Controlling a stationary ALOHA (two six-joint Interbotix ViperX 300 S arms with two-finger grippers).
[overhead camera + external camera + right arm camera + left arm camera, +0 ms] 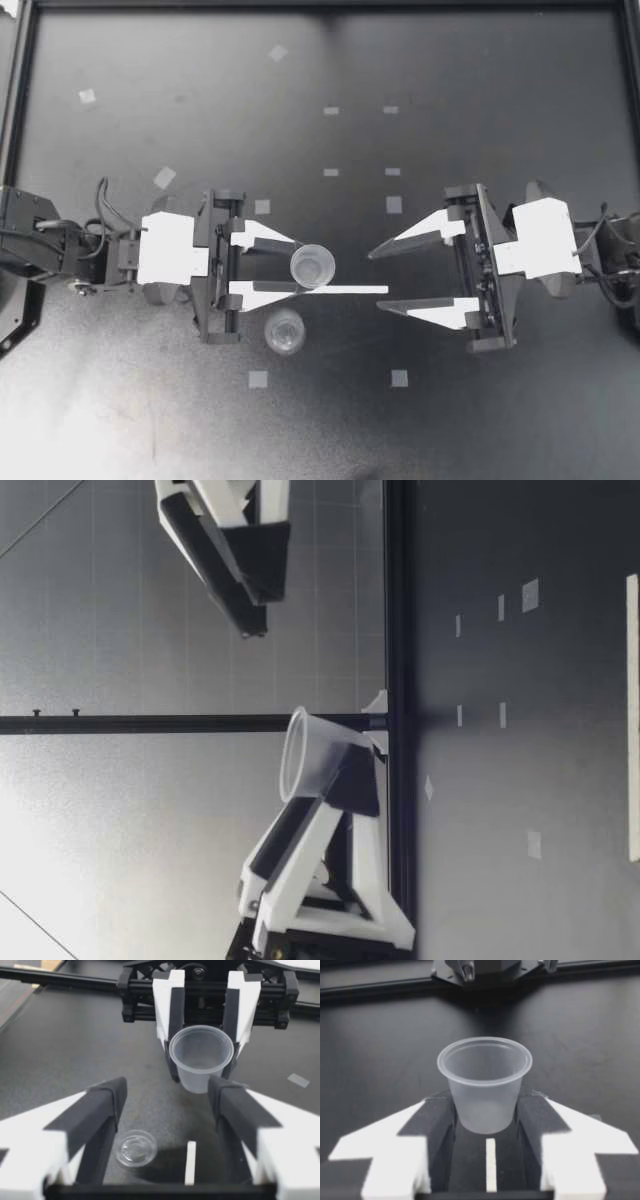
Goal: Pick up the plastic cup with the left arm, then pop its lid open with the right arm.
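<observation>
Left pincer (297, 266) clamped, held aloft; right pincer (375, 282) spread wide opposite.

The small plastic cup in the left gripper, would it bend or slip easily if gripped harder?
Probably it flexes: the cup looks thin and translucent, so a harder squeeze may dent its wall. It looks empty, so it is likely very light. My left gripper pinches its smooth, tapered lower part, so it might slip.

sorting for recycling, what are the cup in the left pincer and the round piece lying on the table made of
Cup: thin plastic by the look, frosted and translucent; the dark table shows dimly through its wall. Round piece: likely clear glossy plastic; the table shows plainly through it and its ridges glint.
</observation>
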